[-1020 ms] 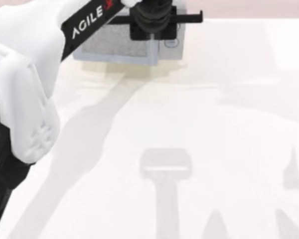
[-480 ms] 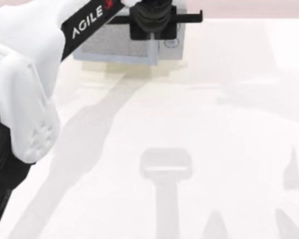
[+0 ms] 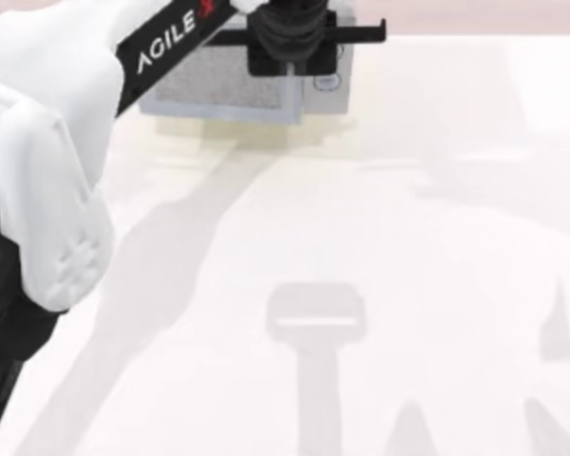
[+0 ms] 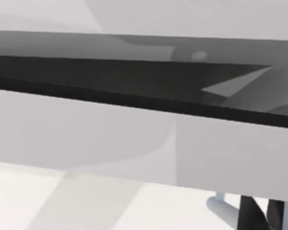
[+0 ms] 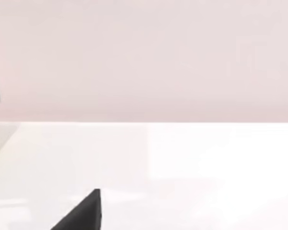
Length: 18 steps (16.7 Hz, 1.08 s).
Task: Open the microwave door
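The light-grey microwave (image 3: 325, 104) stands at the table's far edge, just left of centre. Its door (image 3: 218, 90), with a speckled mesh window, faces up toward the top camera. My left gripper (image 3: 290, 52) hangs over the door's right edge, beside the knob panel (image 3: 326, 83). In the left wrist view a dark slit (image 4: 134, 81) runs above the grey door panel (image 4: 134, 139). The door's pale round handle (image 4: 221, 211) runs into the gripper (image 4: 268, 216), whose black fingers (image 4: 252, 218) stand close together on it. Only a black tip of my right gripper (image 5: 86, 213) shows, over bare table.
The white upper part of my left arm (image 3: 47, 161) fills the top view's left side and hides the microwave's left end. Shadows of both arms fall across the pale tabletop (image 3: 437, 237). A pinkish wall (image 5: 144, 57) rises behind the table.
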Motion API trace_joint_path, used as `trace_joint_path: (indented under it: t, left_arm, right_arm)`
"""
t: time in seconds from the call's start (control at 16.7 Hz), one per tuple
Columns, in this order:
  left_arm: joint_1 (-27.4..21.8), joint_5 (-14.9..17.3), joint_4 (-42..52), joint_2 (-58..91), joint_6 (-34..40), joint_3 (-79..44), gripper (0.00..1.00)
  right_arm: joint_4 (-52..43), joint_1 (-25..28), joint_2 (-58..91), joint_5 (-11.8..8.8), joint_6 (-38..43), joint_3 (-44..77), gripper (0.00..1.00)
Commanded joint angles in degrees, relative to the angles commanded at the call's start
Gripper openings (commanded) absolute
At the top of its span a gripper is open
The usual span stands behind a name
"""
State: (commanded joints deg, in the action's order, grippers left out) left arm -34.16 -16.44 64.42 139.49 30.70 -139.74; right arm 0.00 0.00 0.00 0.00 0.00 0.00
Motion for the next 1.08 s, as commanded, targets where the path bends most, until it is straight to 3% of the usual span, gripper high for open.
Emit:
trace_joint_path:
  t: [0.48,0.84,1.08]
  left_arm:
    - [-0.40,0.26,-0.76,-0.40,-0.35,1.02,0.00]
    - [0.31,2.21,-7.05,-7.37,-4.84,13.63,0.00]
    - [0.39,2.57,-8.10,-8.55,-5.57,15.17,0.00]
  right_arm:
    - [0.00,0.00,0.00,0.00,0.00,0.00,1.00]
    - [0.00,0.00,0.00,0.00,0.00,0.00,1.00]
    - [0.00,0.00,0.00,0.00,0.00,0.00,1.00]
